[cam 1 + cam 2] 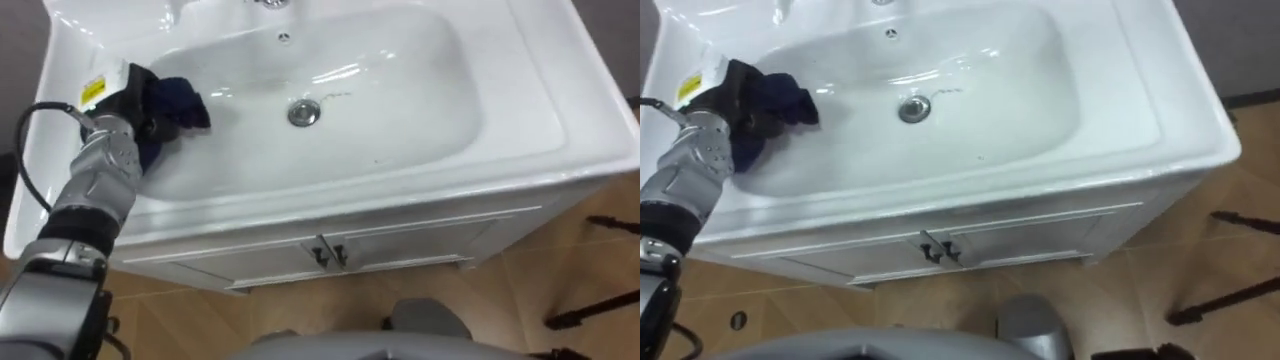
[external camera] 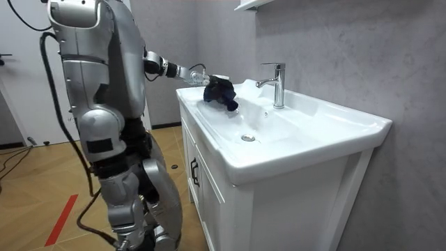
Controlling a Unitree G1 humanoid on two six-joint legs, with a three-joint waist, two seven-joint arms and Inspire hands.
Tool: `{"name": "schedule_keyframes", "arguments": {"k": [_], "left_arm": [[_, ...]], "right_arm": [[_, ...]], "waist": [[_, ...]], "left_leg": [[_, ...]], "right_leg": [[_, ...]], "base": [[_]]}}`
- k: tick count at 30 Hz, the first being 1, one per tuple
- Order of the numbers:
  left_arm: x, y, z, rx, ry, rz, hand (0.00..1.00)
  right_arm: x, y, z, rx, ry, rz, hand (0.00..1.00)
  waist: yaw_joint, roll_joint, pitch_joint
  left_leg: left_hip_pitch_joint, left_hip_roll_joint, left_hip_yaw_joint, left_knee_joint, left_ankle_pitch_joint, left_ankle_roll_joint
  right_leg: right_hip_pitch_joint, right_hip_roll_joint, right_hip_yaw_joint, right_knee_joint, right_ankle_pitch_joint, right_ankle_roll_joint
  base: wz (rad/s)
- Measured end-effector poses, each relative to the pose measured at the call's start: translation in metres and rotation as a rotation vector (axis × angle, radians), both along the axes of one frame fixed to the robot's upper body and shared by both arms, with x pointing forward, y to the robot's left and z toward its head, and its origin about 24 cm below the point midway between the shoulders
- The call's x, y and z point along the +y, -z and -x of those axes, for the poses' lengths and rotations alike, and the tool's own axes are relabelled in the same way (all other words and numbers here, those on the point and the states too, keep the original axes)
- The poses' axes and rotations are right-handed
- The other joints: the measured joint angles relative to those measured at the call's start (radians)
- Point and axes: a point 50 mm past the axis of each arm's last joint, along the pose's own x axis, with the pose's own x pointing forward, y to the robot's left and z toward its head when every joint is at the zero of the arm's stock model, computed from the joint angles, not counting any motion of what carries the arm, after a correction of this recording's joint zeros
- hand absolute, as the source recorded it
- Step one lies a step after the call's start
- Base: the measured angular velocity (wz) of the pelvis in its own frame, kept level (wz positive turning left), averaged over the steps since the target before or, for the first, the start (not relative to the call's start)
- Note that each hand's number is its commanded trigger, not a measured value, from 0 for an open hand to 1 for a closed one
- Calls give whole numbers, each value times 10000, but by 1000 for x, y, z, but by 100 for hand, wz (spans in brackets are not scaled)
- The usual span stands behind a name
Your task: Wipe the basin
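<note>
A white basin (image 1: 545,95) lies below me, with a metal drain (image 1: 303,112) at the middle of its bowl. My left hand (image 1: 132,95) reaches in from the lower left to the bowl's left slope, shut on a dark blue cloth (image 1: 183,101). The bunched cloth rests against the slope just inside the left rim. In the room view I stand at the front of the cabinet with the left arm stretched out over the basin, and the hand (image 2: 198,72) holds the cloth (image 2: 221,92) near the far end, left of the tap.
A chrome tap (image 2: 277,82) stands at the back of the basin against the wall. Under the basin is a white cabinet with two dark door handles (image 1: 328,255). Black stand legs (image 1: 590,315) lie on the wooden floor to my right.
</note>
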Motion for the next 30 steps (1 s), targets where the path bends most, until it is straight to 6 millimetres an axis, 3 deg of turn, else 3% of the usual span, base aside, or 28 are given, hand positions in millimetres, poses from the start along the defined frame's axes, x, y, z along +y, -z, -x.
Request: {"name": "schedule_keyframes", "arguments": {"k": [6, 15, 19, 30], "left_arm": [[-10, -34, 12, -2688, 118, 18, 100], [-17, -51, 17, -4073, 363, -823, 100], [-21, -57, 31, -4715, 589, -760, 100], [4, -63, 45, -5531, -642, -926, 100]], "right_arm": [[2, 0, 2, -60, -628, 14, 0], [5, 2, 4, 435, -2062, -76, 0], [5, 2, 13, 601, -2011, -157, 0], [9, 4, 16, 699, -2062, -637, 0]], "waist": [[266, -18, -45], [406, 45, -36], [589, 105, -41], [693, 152, -29]], "left_leg": [[529, -56, -307, -417, 5, -5], [1242, -105, -485, -733, 5, -6], [1385, -115, -487, -756, 4, -6], [1571, -115, -465, -967, 5, -6]], "right_leg": [[788, -23, -399, -675, 36, 32], [1640, -15, -513, -1065, 45, 60], [1792, 20, -387, -1364, 53, 83], [1845, 62, -316, -1343, 54, 91]], "base": [[19], [4], [-10], [-1]]}}
